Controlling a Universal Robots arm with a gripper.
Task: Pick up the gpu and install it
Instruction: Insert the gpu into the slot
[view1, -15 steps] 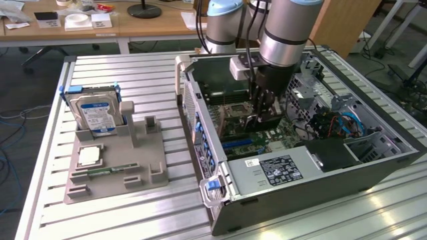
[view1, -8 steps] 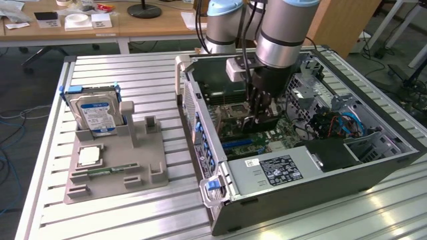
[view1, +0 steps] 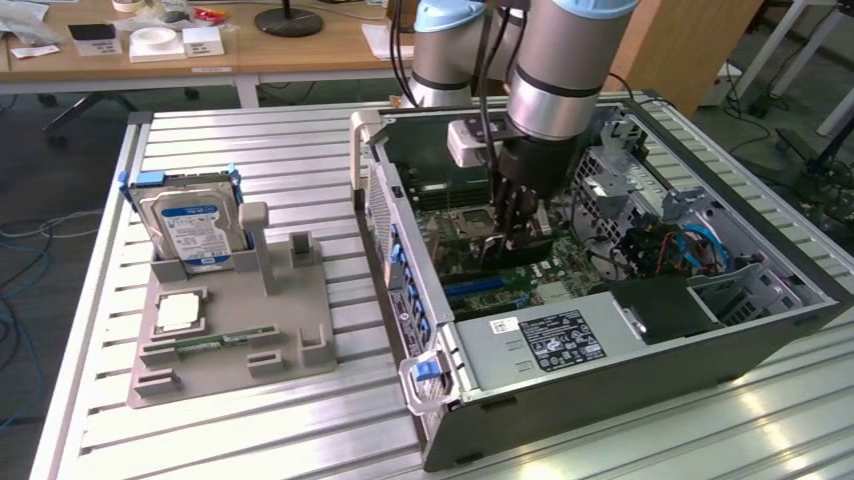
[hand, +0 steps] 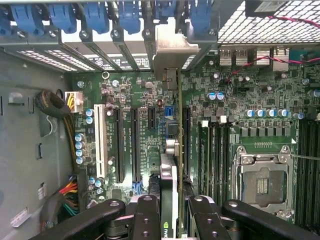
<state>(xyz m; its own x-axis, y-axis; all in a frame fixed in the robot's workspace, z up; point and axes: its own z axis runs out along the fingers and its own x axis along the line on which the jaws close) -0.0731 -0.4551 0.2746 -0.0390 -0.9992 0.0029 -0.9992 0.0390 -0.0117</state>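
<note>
1 pincer (hand: 170, 212) clamped on 1 gpu (hand: 171, 150) edge-on above motherboard (hand: 130, 100), 1 open computer case (view1: 667, 340)

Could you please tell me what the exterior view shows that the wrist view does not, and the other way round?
Exterior view only: the grey holder on the table, with the hard drive standing in it, beside the open computer case.
Wrist view only: the white expansion slot, from close above.
Both: the gripper shut on the gpu, held edge-on above the motherboard.
</note>
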